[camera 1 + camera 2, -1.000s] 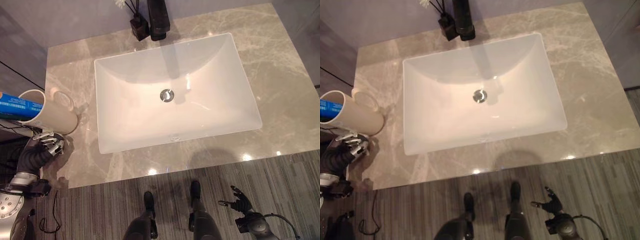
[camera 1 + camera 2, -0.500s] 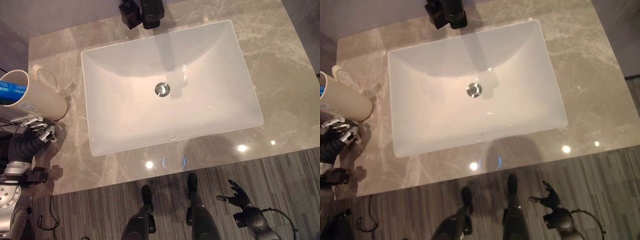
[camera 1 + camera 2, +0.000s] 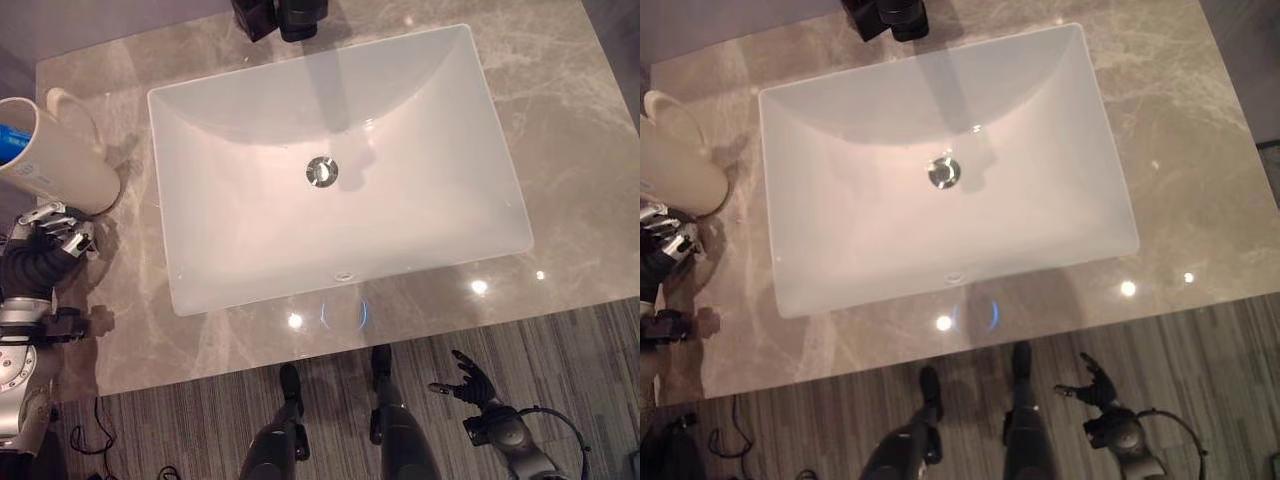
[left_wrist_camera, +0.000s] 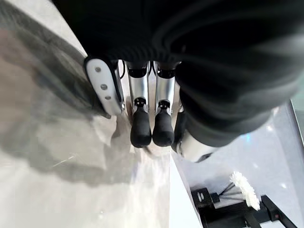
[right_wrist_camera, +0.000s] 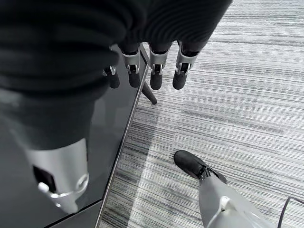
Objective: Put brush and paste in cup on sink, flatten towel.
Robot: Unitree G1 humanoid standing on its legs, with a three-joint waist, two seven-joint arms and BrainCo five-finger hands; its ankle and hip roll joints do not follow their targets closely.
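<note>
Here the cream cup stands on the marble counter left of the white sink, just beyond the left hand, which rests at the counter's edge below it. A blue tube pokes from the cup's mouth (cut off by the picture's edge; any brush cannot be made out). The left hand's fingers are curled nearly closed and hold nothing. The right hand hangs low over the striped floor, fingers spread and relaxed.
</note>
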